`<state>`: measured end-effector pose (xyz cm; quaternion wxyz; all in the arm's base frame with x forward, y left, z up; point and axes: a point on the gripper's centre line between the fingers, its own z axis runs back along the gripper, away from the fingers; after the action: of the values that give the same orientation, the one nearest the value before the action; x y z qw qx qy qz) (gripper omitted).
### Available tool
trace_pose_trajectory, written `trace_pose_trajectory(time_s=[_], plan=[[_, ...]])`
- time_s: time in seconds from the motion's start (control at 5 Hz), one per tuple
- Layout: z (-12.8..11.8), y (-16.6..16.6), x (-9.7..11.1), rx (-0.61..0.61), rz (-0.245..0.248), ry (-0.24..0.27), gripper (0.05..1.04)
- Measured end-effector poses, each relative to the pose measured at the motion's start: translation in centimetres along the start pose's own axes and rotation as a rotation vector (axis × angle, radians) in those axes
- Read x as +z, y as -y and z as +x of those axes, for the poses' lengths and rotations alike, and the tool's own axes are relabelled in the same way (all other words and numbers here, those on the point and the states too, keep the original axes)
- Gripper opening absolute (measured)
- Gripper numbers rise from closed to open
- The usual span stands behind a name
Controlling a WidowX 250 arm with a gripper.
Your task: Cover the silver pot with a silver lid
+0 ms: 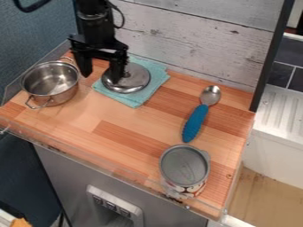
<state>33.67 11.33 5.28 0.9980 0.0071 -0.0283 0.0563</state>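
The black gripper [102, 75] hangs at the upper left of the camera view, its two fingers spread apart. One finger is over the silver lid [135, 82], close to its knob; the other is left of the lid, between it and the pot. The lid lies on a folded teal cloth [137, 99]. Whether the right finger touches the lid, I cannot tell. At the left of the counter stands the silver pot [52, 83], uncovered, upright and empty, with a wire handle at its front and another at its back.
A spoon with a blue handle [196, 122] lies right of centre. A can with a grey top [184, 166] stands near the front right. A low transparent rim runs along the wooden counter's [112, 128] edges; a whitewashed plank wall [195, 44] rises behind.
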Motion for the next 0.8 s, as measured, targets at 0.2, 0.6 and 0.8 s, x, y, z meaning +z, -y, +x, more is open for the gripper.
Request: trace_pose_trajectory(time_s=[0.2,0.6,0.8], plan=[[1.8,1.1,-1.1,-0.019,0.007,0.003,1.001],[5.4,1.8,-1.8,-0.039,0.029,0.042,0.952],[5.6,1.8,-2.6,-0.032,0.022,0.023,0.668]])
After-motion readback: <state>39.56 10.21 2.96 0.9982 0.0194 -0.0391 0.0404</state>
